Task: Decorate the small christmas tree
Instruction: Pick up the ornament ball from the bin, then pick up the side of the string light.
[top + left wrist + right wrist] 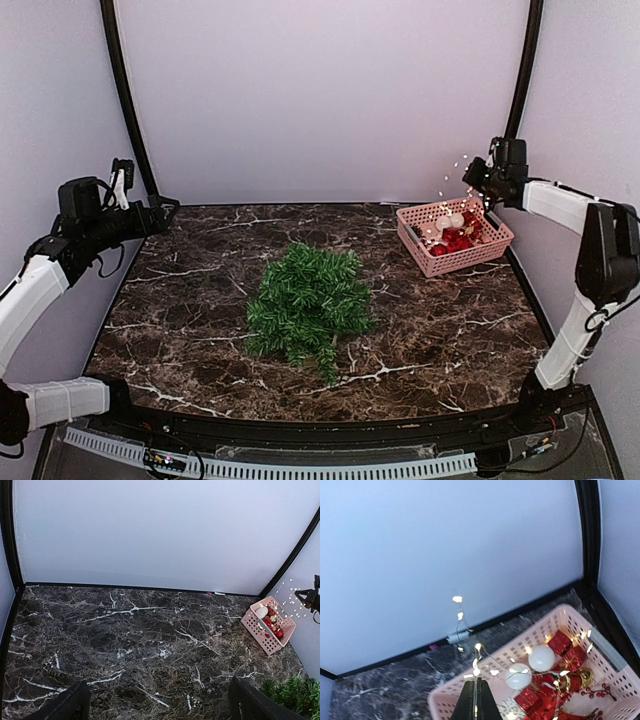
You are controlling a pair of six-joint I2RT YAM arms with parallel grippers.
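The small christmas tree [308, 303] lies on the marble table [200, 300] at its middle, dark green and bare; its edge shows in the left wrist view [295, 694]. My right gripper [474, 177] is shut on a string of tiny lit white lights [457, 178], lifted above the pink basket [455, 237]. In the right wrist view the fingers [477, 700] pinch the light wire [479, 660] over the basket [520, 645]. My left gripper [160, 213] is open and empty, raised over the table's far left edge.
The basket holds red gift-box ornaments [560, 642], white balls [541, 657] and a red berry sprig. It stands at the back right corner by the black frame post [520, 80]. White walls close the back and sides.
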